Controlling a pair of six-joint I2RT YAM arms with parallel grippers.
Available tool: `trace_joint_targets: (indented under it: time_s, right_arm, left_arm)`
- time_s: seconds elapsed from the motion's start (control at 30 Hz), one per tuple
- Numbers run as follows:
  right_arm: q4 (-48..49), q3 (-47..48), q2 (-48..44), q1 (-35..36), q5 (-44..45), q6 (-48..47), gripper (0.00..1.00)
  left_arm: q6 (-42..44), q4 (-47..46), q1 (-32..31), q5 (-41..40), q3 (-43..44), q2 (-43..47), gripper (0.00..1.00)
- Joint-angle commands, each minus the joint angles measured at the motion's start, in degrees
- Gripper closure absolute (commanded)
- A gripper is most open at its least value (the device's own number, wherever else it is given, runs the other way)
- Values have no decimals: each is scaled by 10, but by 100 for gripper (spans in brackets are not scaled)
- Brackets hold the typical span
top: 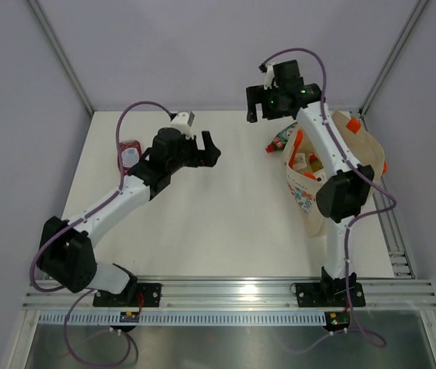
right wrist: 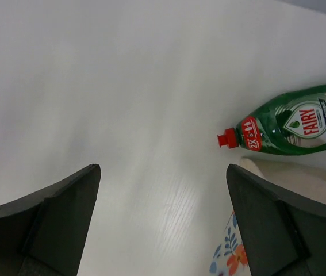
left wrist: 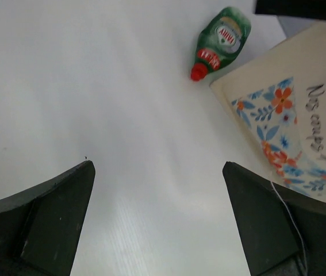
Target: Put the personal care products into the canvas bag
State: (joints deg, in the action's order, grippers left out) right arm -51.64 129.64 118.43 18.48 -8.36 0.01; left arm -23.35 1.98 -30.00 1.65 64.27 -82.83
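A green red-capped bottle [top: 281,138] lies on the table beside the far left edge of the canvas bag [top: 356,150]. It also shows in the left wrist view [left wrist: 223,37] and the right wrist view [right wrist: 295,123]. The bag, beige with orange handles and a floral print [left wrist: 277,103], lies at the right with several pale items inside [top: 307,161]. A red bottle [top: 129,154] lies at the far left behind my left arm. My left gripper [top: 211,148] [left wrist: 157,167] is open and empty above the table's middle. My right gripper [top: 256,100] [right wrist: 163,168] is open and empty, held high left of the green bottle.
Grey walls close off the back and sides of the white table [top: 225,215]. A metal rail [top: 233,292] runs along the near edge with both arm bases on it. My right arm reaches up across the bag.
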Motion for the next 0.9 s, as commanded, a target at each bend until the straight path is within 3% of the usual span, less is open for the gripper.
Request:
trace_joint_targets:
  time_s: [0.0, 0.17, 0.37, 0.7, 0.87]
  right_arm:
    - [19, 80, 88, 23, 185, 106, 1]
    - [59, 112, 164, 25, 294, 151, 1]
    - [50, 127, 239, 24, 394, 207, 1]
    - [14, 102, 276, -12, 389, 340, 4]
    - [9, 110, 293, -23, 400, 342, 5]
  left_arm:
    - [31, 56, 0, -47, -75, 62, 1]
    - [13, 86, 0, -67, -160, 185, 1]
    - [-2, 110, 0, -77, -208, 266, 1]
    - [-14, 134, 0, -76, -245, 324, 1]
    - [-20, 119, 0, -73, -261, 333, 1]
